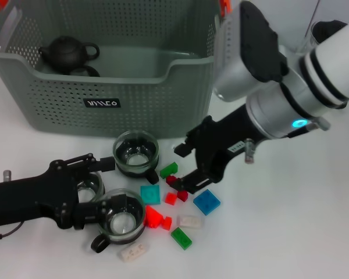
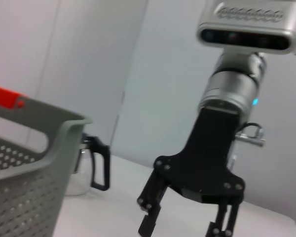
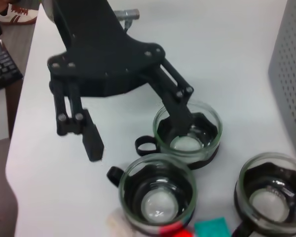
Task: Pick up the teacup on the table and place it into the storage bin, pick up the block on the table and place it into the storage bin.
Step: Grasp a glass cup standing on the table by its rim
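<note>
Three glass teacups (image 1: 136,152) on table (image 1: 291,232) at bin's 6 o'clock, left gripper (image 1: 100,187) spread, both fingers above the teacups (image 1: 91,187), right gripper (image 1: 185,170) released over red block (image 1: 182,195), storage bin (image 1: 104,99) holds black teapot (image 1: 68,53).

white table (image 1: 291,244), pale wall (image 2: 89,49) behind.

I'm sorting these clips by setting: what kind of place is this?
Probably a lab or office test bench: a bare white table with staged toy blocks, a keyboard on a neighbouring desk, and plain white walls behind.
</note>
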Available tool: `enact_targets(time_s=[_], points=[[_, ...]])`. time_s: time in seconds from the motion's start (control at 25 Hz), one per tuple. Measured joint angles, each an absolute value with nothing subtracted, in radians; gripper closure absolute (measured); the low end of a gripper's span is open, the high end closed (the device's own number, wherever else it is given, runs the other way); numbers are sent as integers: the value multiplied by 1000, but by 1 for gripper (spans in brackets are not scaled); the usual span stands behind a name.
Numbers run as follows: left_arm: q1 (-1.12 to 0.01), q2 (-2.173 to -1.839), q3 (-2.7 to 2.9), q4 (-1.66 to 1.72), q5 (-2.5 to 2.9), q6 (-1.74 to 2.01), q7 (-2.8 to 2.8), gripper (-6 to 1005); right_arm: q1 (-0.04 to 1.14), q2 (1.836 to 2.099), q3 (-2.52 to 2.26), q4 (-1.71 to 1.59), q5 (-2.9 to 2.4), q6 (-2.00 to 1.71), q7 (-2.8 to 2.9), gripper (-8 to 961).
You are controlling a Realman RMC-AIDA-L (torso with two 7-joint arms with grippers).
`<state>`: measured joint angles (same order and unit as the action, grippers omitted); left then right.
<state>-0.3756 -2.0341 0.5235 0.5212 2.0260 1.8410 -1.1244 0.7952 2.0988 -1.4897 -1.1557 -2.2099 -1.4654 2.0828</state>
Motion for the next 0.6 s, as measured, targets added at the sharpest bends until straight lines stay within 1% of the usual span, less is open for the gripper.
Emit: enact_targets(time_s=[0.4,0.6], points=[[-391,-2033,522,547,2042,1872,-1129,157,737,2098,-1404,-1154,-2137,-1582,1951,235],[-394,-2019,518,547,2051,1853,-1130,157,740,2102,-1434,-1149,-2129,-1594,1906,235]])
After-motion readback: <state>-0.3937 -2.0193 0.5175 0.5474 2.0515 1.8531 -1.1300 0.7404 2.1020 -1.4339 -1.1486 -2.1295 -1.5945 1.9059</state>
